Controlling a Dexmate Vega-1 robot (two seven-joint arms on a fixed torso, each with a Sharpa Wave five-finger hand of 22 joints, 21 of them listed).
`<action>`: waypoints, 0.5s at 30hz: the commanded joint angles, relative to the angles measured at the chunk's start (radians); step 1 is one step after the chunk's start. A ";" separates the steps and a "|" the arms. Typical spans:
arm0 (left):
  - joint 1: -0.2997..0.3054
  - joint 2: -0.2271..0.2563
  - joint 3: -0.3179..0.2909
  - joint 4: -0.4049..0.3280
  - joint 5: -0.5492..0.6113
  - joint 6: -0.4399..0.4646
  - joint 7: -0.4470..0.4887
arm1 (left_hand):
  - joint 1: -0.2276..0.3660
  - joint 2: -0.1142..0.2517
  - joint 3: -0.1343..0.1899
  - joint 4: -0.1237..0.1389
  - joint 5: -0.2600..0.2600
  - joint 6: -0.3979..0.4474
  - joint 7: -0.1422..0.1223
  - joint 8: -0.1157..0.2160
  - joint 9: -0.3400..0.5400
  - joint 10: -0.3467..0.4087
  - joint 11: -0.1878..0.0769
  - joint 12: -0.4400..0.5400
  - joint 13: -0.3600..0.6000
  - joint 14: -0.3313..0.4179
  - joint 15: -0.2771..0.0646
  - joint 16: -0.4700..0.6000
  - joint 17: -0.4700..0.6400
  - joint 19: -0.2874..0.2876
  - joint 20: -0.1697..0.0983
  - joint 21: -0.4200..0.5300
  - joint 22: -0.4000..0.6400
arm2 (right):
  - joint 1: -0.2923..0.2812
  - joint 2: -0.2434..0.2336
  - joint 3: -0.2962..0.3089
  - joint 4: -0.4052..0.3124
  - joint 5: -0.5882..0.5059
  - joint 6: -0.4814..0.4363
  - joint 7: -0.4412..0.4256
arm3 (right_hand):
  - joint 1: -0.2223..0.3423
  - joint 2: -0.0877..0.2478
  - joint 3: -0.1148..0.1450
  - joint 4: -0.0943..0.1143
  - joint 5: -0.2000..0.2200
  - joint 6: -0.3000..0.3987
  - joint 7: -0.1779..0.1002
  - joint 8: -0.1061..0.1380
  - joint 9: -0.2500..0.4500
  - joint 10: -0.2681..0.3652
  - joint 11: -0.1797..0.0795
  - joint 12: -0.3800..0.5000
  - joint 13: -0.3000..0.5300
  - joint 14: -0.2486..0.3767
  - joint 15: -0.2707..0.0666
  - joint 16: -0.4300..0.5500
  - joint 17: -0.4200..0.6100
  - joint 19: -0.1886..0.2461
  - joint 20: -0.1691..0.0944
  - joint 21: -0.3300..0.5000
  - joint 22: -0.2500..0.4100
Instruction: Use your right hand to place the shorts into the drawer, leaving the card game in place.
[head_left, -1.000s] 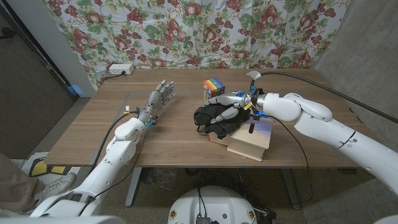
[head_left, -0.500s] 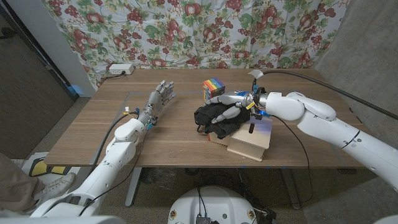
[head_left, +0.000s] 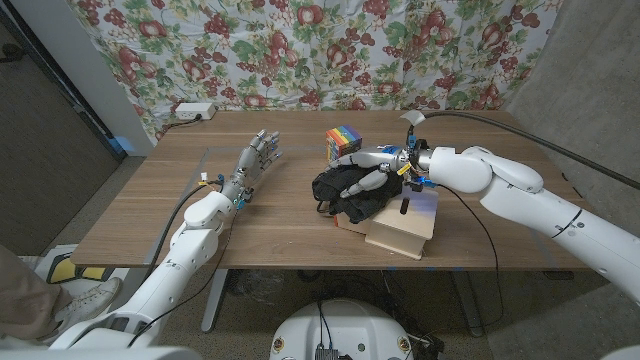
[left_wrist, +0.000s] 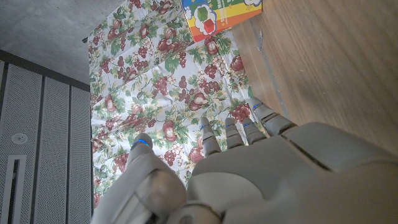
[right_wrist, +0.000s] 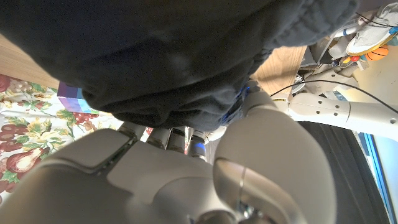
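We note the table (head_left: 270, 225) as wood, matt and grained. Shorts (head_left: 352, 190) — dark, soft, creased cloth. Drawer (head_left: 402, 230) of pale bare wood. Card game (head_left: 342, 139) — glossy printed box. Right robot hand (head_left: 375, 170) in smooth grey plastic.

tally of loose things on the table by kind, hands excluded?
Clothing: 1, the black crumpled shorts under the right hand
Game boxes: 1, the rainbow-striped card game box
Drawers: 1, the light wooden drawer box
White flat devices: 1, the white device at the far left edge
Other boxes: 1, the red-edged box under the shorts
Total: 5
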 joint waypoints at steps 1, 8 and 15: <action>-0.011 -0.002 0.004 0.016 0.001 -0.001 -0.002 | 0.007 0.001 0.003 -0.003 0.000 0.008 -0.002 0.000 0.003 0.001 -0.006 0.003 0.004 -0.010 -0.007 0.002 0.004 0.004 -0.007 0.004 0.002 | 0.007 0.004 0.004 0.006 0.006 0.012 -0.007 | 0.014 0.010 0.013 -0.008 0.009 0.009 -0.003 0.008 0.003 0.007 -0.005 0.006 -0.002 0.011 -0.020 0.003 -0.001 0.002 0.001 -0.009 0.002; -0.021 -0.005 0.003 0.032 0.001 -0.002 -0.009 | 0.007 0.001 0.003 -0.003 0.000 0.008 -0.002 0.000 0.003 0.001 -0.007 0.003 0.005 -0.011 -0.007 0.002 0.004 0.004 -0.006 0.004 0.002 | 0.012 0.008 0.009 0.000 0.005 0.014 -0.012 | 0.018 0.008 0.017 -0.013 0.012 0.014 -0.001 0.010 0.002 0.011 -0.011 0.008 -0.004 0.011 -0.025 0.001 -0.004 -0.002 0.002 -0.018 0.001; -0.032 -0.011 0.004 0.051 0.003 -0.009 -0.017 | 0.007 0.001 0.003 -0.003 -0.001 0.008 -0.002 0.000 0.003 0.001 -0.007 0.003 0.005 -0.011 -0.008 0.002 0.004 0.004 -0.006 0.004 0.002 | 0.013 0.007 0.016 -0.008 0.009 0.016 -0.018 | 0.020 0.007 0.019 -0.017 0.015 0.001 0.003 0.004 0.001 0.011 -0.005 0.007 -0.006 0.010 -0.025 0.001 -0.006 -0.003 0.001 -0.026 0.001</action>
